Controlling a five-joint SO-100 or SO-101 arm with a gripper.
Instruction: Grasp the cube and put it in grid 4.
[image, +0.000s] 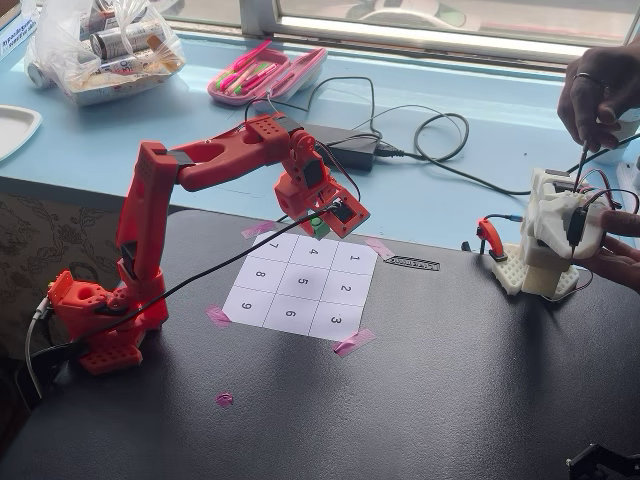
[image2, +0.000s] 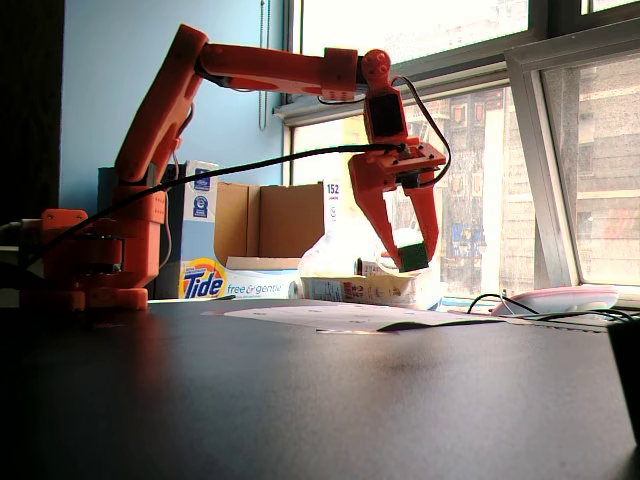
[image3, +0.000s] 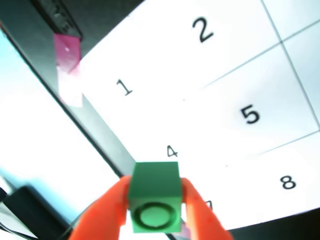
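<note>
Green cube (image3: 154, 202) pinched in gripper (image3: 152, 212), held clear above sheet. Hovers near grid 4 (image3: 172, 150), ready for lowering.

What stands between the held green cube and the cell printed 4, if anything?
Nothing visible does. The gripper holds the cube in the air above the sheet, and grid 4 is bare paper just below it. The other cells are bare too.

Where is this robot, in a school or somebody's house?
Probably somebody's home or a hobby workspace, though I can't be sure. There's a Tide detergent box and cardboard boxes by a window, a pink pencil case and loose cables.
</note>
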